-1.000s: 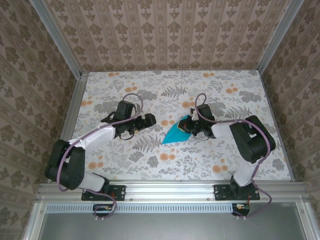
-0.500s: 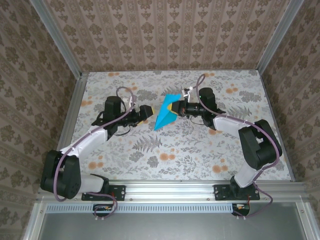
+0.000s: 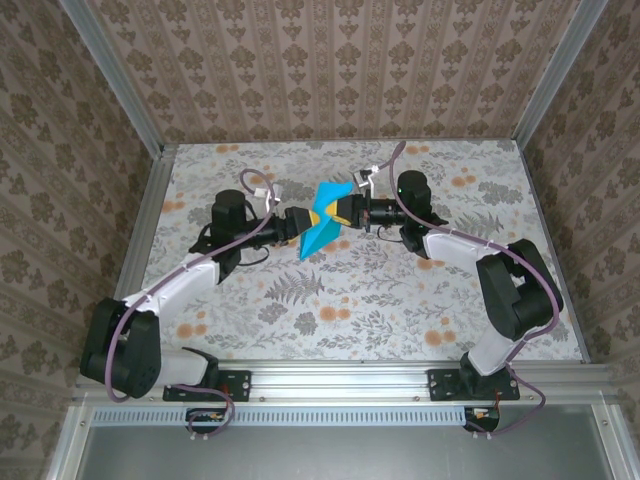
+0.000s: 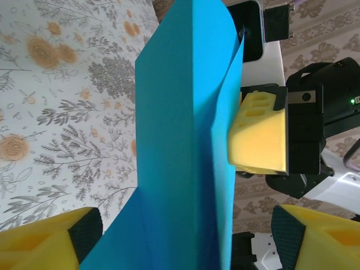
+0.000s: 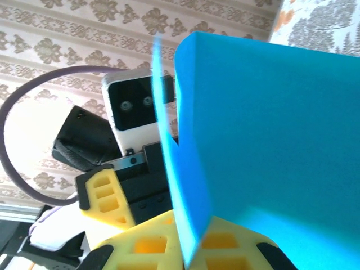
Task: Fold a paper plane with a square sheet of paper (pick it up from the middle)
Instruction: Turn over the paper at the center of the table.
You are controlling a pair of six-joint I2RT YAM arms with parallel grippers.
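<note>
The turquoise sheet of paper (image 3: 322,224), folded into a pointed shape, hangs in the air above the middle of the table. My right gripper (image 3: 344,212) is shut on its right edge, and in the right wrist view the yellow fingers (image 5: 140,247) pinch the folded paper (image 5: 264,135) from below. My left gripper (image 3: 298,224) comes in from the left and stands open. In the left wrist view the paper (image 4: 180,140) runs upright between my left fingertips (image 4: 39,244). The right gripper's yellow finger (image 4: 260,135) shows behind the sheet.
The floral tablecloth (image 3: 330,300) lies below both arms. Patterned walls (image 3: 330,70) and aluminium posts (image 3: 110,70) close in the back and sides. Both wrists face each other closely, cables looping above them.
The right gripper lifted the paper off the table and carried it back and left. The left gripper moved right until its jaws flank the paper, and they have narrowed a little.
</note>
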